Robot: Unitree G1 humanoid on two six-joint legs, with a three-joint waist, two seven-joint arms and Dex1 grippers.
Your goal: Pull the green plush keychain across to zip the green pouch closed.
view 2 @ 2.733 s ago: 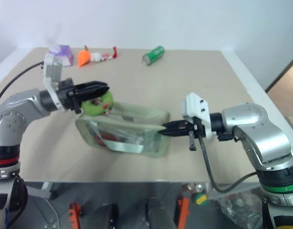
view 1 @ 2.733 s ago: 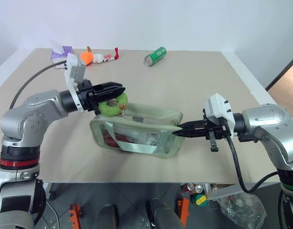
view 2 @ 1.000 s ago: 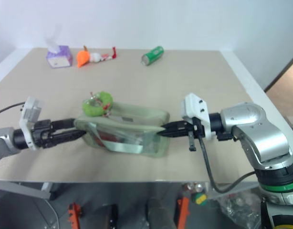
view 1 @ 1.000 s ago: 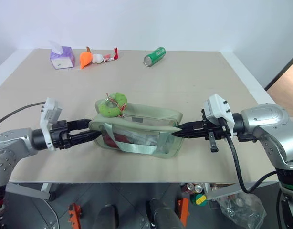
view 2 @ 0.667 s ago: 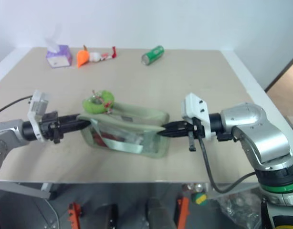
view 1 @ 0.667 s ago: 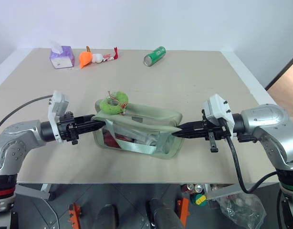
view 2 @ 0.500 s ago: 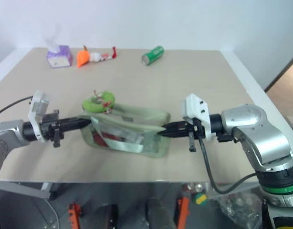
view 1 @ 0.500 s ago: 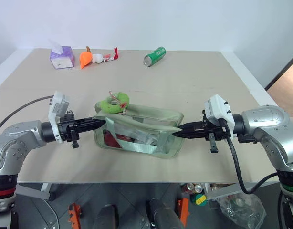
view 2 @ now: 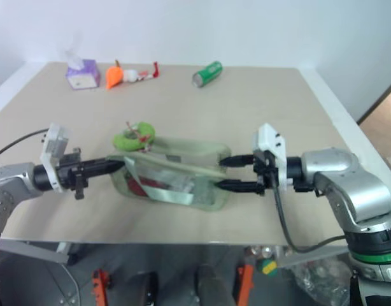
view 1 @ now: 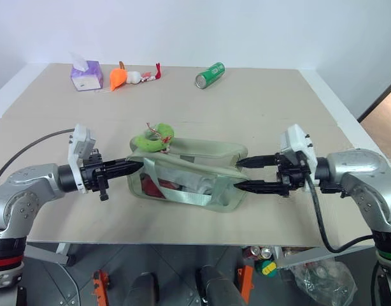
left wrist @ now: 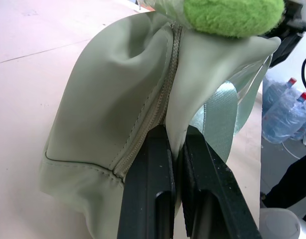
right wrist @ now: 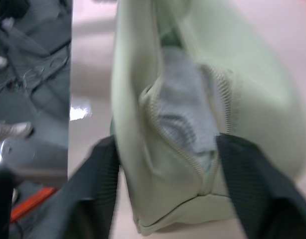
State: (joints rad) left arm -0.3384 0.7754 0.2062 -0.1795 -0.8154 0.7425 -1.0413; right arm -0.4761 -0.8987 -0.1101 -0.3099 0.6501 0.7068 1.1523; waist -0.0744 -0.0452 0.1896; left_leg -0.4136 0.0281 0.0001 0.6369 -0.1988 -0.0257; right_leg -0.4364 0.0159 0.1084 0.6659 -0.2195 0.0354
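Pinching a fold of fabric at the left end of the green pouch, my left gripper is clamped tight on it, which I judge anchors that end so the zipper has something to pull against. Just right of that grip, the green plush keychain rests on the pouch's top near the left end, so by my reading the zip is yet to be drawn across. At the right end my right gripper stands with fingers spread wide around the pouch's corner, holding nothing.
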